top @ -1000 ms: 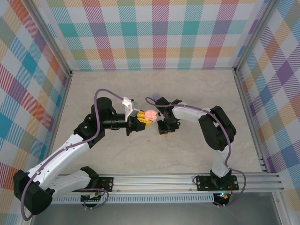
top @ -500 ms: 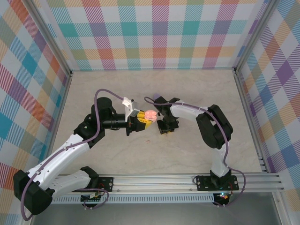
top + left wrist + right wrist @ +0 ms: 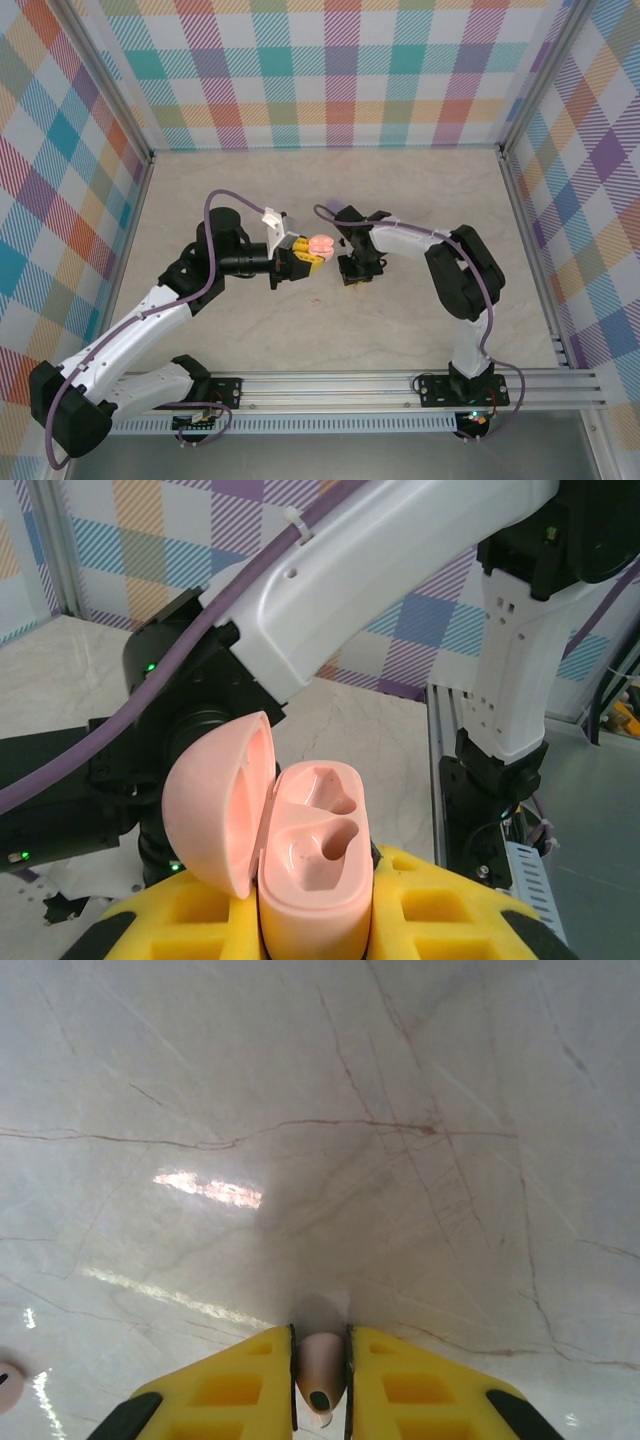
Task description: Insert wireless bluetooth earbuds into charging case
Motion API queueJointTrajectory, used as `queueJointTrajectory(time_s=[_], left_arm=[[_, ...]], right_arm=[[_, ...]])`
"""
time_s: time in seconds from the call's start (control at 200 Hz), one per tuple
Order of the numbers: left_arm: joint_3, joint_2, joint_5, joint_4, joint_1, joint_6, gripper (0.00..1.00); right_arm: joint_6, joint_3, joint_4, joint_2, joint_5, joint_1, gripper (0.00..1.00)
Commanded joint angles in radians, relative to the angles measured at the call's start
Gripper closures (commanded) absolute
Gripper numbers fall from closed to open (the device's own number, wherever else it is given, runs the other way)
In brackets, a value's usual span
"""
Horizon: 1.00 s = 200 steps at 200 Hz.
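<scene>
Earbud (image 3: 320, 1385), likely light and slippery, is pinched by its flanks in the right gripper (image 3: 320, 1345), while the left gripper (image 3: 315, 905) clamps the open case (image 3: 315, 855) at 10 o'clock.

Top camera looks down on the table (image 3: 250, 190); the right wrist camera faces that same marble closely.

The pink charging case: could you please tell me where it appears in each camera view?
Top external: the pink charging case sits at centre, in the left gripper.
Left wrist: low centre, open, lid swung left, between yellow fingers.
Right wrist: the right gripper pinches a pale pink earbud over the marble table.
Shared landmark: the marble table.
</scene>
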Motion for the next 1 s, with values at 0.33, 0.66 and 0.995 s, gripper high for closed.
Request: queueJointTrajectory(time_s=[0.33, 0.66, 0.995], left_arm=[[-0.014, 0.002, -0.05, 0.057, 0.004, 0.014, 0.93], [-0.101, -0.019, -0.115, 0.212, 0.003, -0.007, 0.93], [-0.124, -0.005, -0.112, 0.238, 0.002, 0.059, 0.93]], right_arm=[[0.072, -0.212, 0.309, -0.189, -0.215, -0.094, 0.82], [0.077, -0.303, 0.41, -0.421, -0.264, -0.161, 0.82], [0.052, -0.312, 0.455, -0.662, -0.282, -0.174, 0.81]])
